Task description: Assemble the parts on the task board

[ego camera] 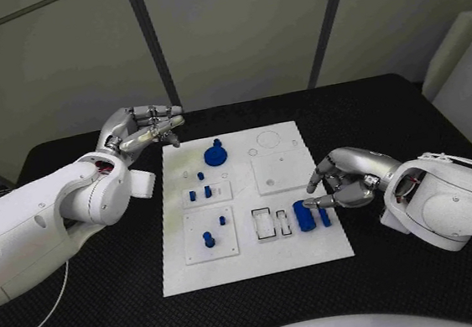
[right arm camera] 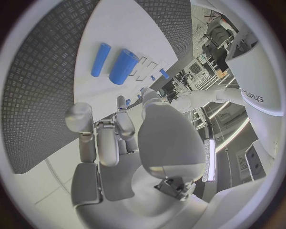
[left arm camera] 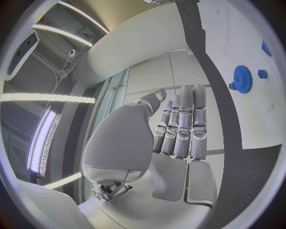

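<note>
The white task board (ego camera: 256,249) lies mid-table. On its far part lies a blue gear (ego camera: 215,155) (left arm camera: 241,78), and several small blue pegs (ego camera: 201,192) stand in the left-hand plates. A thick blue cylinder (ego camera: 303,214) (right arm camera: 123,67) and a thin one (ego camera: 323,216) (right arm camera: 100,59) lie near the right edge. My right hand (ego camera: 343,179) (right arm camera: 113,138) hovers just beside these cylinders, fingers partly curled and apart, holding nothing. My left hand (ego camera: 139,130) (left arm camera: 178,129) is raised beside the board's far left corner, fingers straight and together, with nothing in them.
Two narrow rectangular slots (ego camera: 273,223) (right arm camera: 146,69) sit next to the cylinders. A square white plate (ego camera: 283,170) and a round recess (ego camera: 270,138) occupy the far right of the board. The black table (ego camera: 399,111) extends around the board on all sides.
</note>
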You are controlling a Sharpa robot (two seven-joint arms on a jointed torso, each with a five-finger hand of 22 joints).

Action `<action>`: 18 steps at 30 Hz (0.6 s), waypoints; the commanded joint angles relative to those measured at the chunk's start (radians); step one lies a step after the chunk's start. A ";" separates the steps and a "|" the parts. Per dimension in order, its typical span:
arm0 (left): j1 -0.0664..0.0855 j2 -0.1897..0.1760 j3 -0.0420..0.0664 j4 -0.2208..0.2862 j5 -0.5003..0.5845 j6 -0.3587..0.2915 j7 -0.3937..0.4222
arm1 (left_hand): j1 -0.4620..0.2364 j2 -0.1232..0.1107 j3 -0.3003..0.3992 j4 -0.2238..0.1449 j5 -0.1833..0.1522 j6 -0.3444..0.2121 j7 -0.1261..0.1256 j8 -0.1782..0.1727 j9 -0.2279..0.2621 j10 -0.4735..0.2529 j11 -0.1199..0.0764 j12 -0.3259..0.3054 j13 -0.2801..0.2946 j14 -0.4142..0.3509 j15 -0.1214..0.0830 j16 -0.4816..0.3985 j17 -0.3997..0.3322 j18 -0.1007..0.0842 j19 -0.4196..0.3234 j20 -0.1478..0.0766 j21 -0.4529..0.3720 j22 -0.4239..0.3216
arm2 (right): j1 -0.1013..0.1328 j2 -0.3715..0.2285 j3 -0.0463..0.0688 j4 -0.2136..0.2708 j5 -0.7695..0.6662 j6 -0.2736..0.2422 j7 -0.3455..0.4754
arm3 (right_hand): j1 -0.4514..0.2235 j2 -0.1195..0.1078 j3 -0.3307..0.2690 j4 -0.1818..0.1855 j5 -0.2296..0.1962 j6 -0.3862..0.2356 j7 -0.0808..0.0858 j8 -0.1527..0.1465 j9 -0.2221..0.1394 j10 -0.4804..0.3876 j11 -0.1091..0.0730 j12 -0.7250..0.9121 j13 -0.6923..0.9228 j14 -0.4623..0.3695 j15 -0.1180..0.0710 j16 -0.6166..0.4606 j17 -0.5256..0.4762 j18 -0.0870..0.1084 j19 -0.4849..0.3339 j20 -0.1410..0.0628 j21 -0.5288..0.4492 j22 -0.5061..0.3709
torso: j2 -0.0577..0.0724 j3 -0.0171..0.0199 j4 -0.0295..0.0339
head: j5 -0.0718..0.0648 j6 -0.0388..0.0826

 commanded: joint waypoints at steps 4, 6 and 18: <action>0.000 -0.001 0.000 0.005 0.003 0.011 0.001 | -0.003 0.005 -0.005 -0.002 -0.004 -0.002 0.002 0.005 0.000 -0.006 -0.002 0.005 -0.001 -0.003 0.000 -0.003 -0.001 -0.018 -0.001 0.002 -0.005 -0.001 | -0.034 0.014 0.001 0.007 -0.101 0.069 -0.137 | -0.025 0.014 -0.039 0.002 -0.007 -0.022 0.001 0.029 0.012 0.000 0.001 0.013 0.020 0.079 -0.002 0.021 0.105 -0.016 0.019 0.002 0.020 0.028 | -0.003 -0.0020 -0.0038 | 0.016 -0.003; 0.000 -0.002 0.000 0.005 0.003 0.012 0.001 | -0.003 0.005 -0.005 -0.002 -0.004 -0.002 0.002 0.005 0.000 -0.006 -0.002 0.005 -0.001 -0.003 0.000 -0.003 -0.001 -0.018 -0.001 0.002 -0.005 -0.001 | -0.041 0.020 0.001 0.004 -0.111 0.080 -0.148 | -0.027 0.016 -0.043 0.002 -0.009 -0.026 0.002 0.031 0.013 -0.001 0.001 0.012 0.020 0.080 -0.002 0.023 0.109 -0.016 0.020 0.002 0.021 0.030 | -0.002 -0.0018 -0.0036 | 0.016 -0.006; 0.000 -0.008 0.000 0.007 0.003 0.011 0.000 | -0.005 0.005 -0.007 0.000 -0.004 -0.003 0.002 0.005 0.000 -0.007 -0.002 0.006 -0.001 -0.004 0.001 -0.004 -0.002 -0.018 -0.001 0.003 -0.006 -0.002 | -0.064 0.055 0.001 -0.007 -0.168 0.092 -0.180 | -0.034 0.021 -0.058 0.003 -0.006 -0.034 0.002 0.043 0.018 -0.004 0.002 0.009 0.021 0.081 -0.001 0.027 0.118 -0.017 0.023 0.003 0.026 0.037 | 0.000 -0.0033 -0.0056 | 0.020 -0.012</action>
